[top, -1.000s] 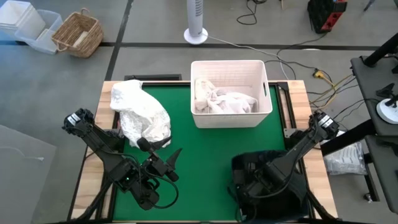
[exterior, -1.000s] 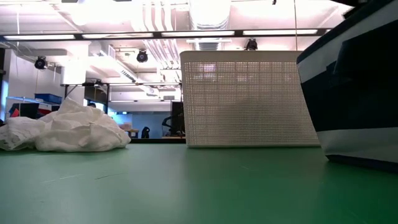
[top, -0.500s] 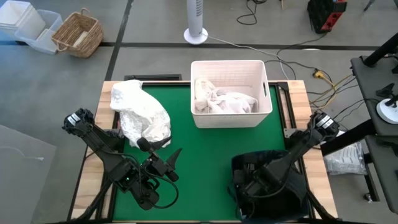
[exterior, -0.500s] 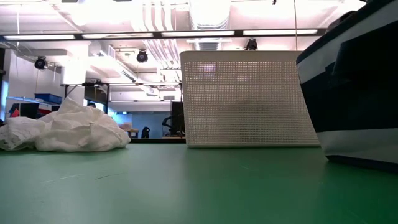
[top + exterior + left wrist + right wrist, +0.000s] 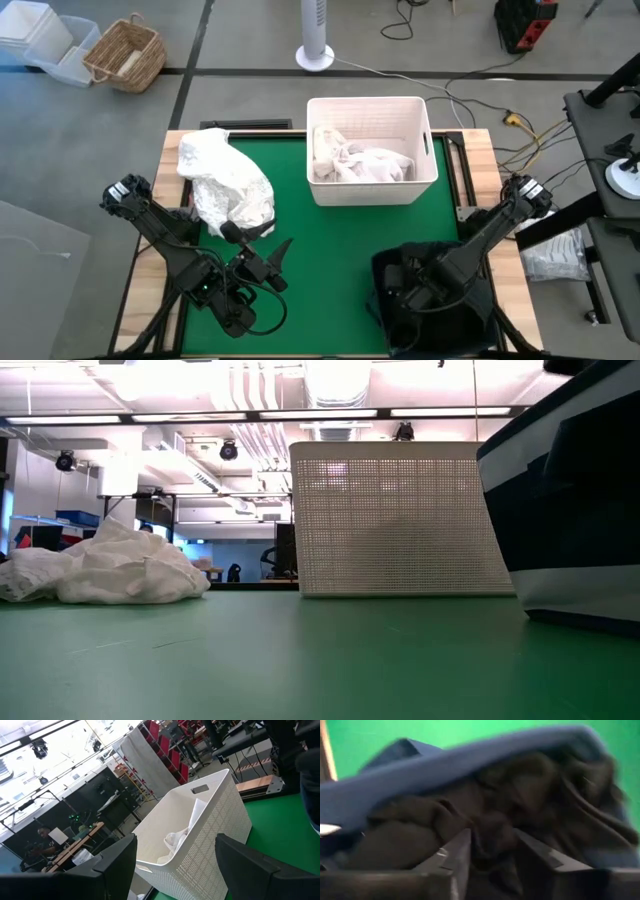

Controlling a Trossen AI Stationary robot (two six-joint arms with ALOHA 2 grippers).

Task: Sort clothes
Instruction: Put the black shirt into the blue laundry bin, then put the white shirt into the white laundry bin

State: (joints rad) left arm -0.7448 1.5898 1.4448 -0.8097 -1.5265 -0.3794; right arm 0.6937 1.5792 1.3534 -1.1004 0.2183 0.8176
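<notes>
A heap of white clothes (image 5: 225, 185) lies on the green mat at the far left; it also shows in the low view (image 5: 105, 572). More white clothes (image 5: 360, 163) lie inside the white plastic bin (image 5: 370, 108). My left gripper (image 5: 283, 250) hovers open over the near-left mat, pointing at that bin (image 5: 200, 840). My right gripper (image 5: 415, 290) reaches down into the dark navy fabric bin (image 5: 385, 262), where dark garments (image 5: 540, 785) lie. Its fingers stand on either side of a dark fold. My right gripper (image 5: 492, 847) has a raised fold of a dark garment (image 5: 492, 832) between its two fingers, coming from above into the navy bin. The garment lies on the other dark cloth in the bin. One layer or several, I cannot tell.
The white bin stands at the mat's far side, right of centre, and the navy bin (image 5: 570, 510) at the near right. Open green mat (image 5: 330, 250) lies between the two arms. Beyond the table are a wicker basket (image 5: 125, 55), a fan base and cables.
My right arm's wrist joint has shifted a little toward the table's right edge while its gripper stays inside the navy bin. The left arm and the white clothes have kept still.
</notes>
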